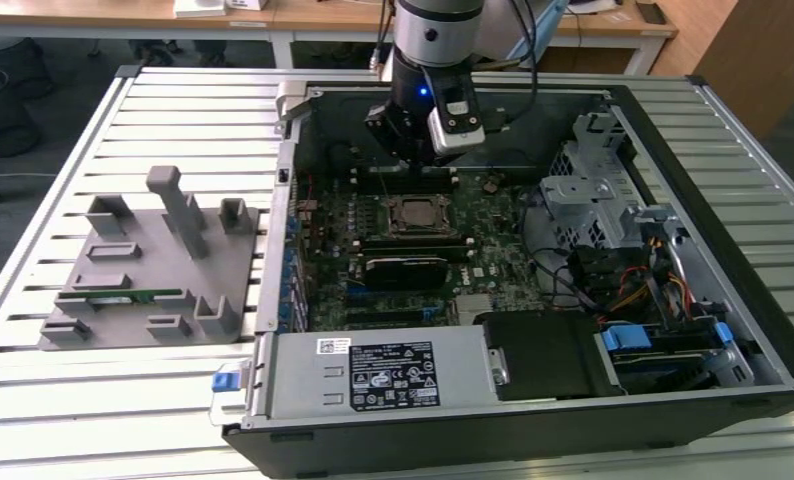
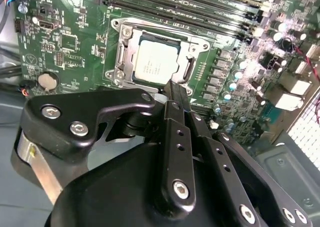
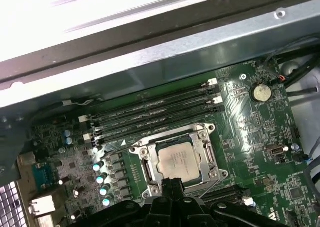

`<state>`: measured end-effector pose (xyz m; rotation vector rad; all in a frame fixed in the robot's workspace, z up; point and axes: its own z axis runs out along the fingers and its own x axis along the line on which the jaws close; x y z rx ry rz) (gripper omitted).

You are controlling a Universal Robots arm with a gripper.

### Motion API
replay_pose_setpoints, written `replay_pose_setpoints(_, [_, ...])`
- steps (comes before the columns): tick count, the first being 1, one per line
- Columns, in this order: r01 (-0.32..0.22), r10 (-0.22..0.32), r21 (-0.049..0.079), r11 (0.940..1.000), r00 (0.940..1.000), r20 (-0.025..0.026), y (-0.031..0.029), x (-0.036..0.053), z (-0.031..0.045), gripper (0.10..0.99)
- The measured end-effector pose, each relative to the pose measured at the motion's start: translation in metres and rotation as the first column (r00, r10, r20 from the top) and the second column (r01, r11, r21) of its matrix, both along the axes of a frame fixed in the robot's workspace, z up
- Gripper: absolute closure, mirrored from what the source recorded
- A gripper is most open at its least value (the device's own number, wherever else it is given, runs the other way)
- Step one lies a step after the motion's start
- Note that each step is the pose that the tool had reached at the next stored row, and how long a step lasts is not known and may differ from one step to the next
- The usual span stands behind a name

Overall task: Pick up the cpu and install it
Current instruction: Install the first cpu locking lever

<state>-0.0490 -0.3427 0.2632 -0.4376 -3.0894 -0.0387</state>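
The open computer case (image 1: pixel 531 330) lies on the slatted table (image 1: pixel 170 100), with the grey parts tray (image 1: pixel 150 270) at its nine o'clock in the exterior view. The green board (image 2: pixel 70 47) fills the case floor. The gripper (image 2: pixel 172 87) hovers over it, fingers pressed together and holding nothing. The cpu (image 2: pixel 155 62) sits in its metal socket frame (image 2: pixel 120 62), just off the fingertips. I judge a downward drift could scrape the chip or bend socket pins.
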Motion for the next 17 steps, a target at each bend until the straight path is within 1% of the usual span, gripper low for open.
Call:
replay_pose_setpoints(3, [-0.035, 0.035, 0.000, 0.9994, 0.9994, 0.0000, 0.0000, 0.0000, -0.0001, 0.980])
replay_pose_setpoints(5, [-0.066, 0.066, 0.000, 0.9978, 0.9978, 0.0000, 0.0000, 0.0000, -0.0001, 0.980])
replay_pose_setpoints(9, [-0.130, 0.130, 0.000, 0.9915, 0.9915, 0.0000, 0.0000, 0.0000, -0.0003, 0.980])
replay_pose_setpoints(12, [-0.182, 0.182, 0.000, 0.9833, 0.9833, 0.0000, 0.0000, 0.0000, -0.0006, 0.980])
replay_pose_setpoints(15, [-0.236, 0.236, 0.000, 0.9717, 0.9717, 0.0000, 0.0000, 0.0000, -0.0010, 0.980])
replay_pose_setpoints(17, [-0.271, 0.271, 0.000, 0.9626, 0.9626, 0.0000, 0.0000, 0.0000, -0.0012, 0.980])
